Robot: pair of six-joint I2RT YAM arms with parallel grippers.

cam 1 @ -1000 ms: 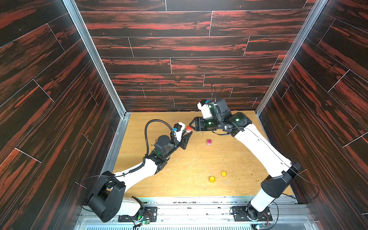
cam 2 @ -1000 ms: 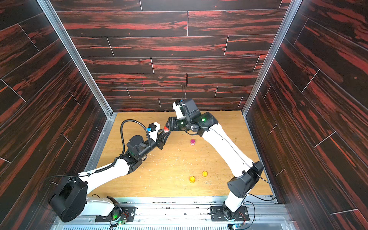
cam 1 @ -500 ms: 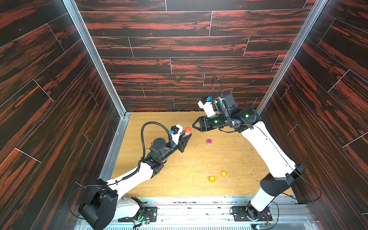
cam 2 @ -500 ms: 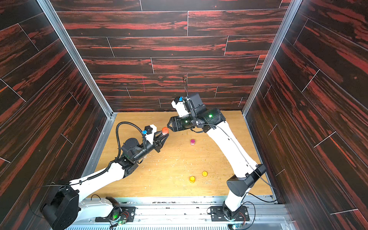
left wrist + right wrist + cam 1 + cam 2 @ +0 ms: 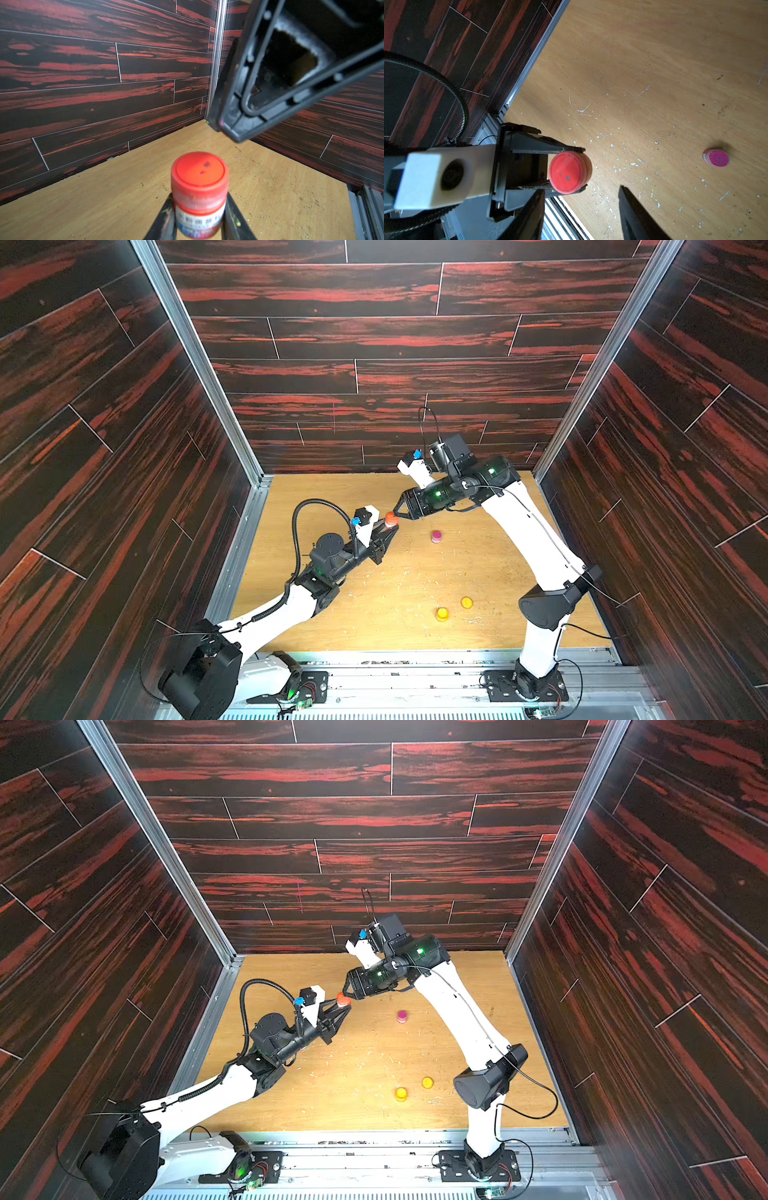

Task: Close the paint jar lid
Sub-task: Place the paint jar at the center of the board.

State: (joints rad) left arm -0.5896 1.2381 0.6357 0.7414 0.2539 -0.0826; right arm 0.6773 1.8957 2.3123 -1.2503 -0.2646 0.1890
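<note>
— Slippage is what is feared most here. Where is the jar held?
— The red jar (image 5: 199,209) is clamped by its body in the left gripper (image 5: 582,168). It is lifted clear of the tabletop (image 5: 332,497), over the half nearer the left edge. The red lid (image 5: 199,172) is seated on top; whether it is screwed tight cannot be told.
— And the other arm?
— The right gripper (image 5: 400,512) is poised just beside the lid, jaws parted, with nothing held between them.
— What could be spoiled, then?
— If the lid is gripped off-centre, the jar could be twisted or tipped in the left grip, since only a narrow band of its body is pinched. If the lid is turned while seated crooked, the thread could be crossed and paint spilled. If it is pressed down too hard, the jar could be driven out of the fingers and dropped.
— What is noted of the surface?
— Pale wood is seen, scratched and flecked with white specks. A pink jar (image 5: 436,536) is stood near the middle. What looks like a yellow jar (image 5: 442,614) and a loose yellow lid (image 5: 466,602) are set near the front edge, well apart from both grippers.
— And the room?
— The tabletop is enclosed on three sides by dark, red-streaked panels (image 5: 374,335), joined by metal rails (image 5: 198,364) at the far corners.
</note>
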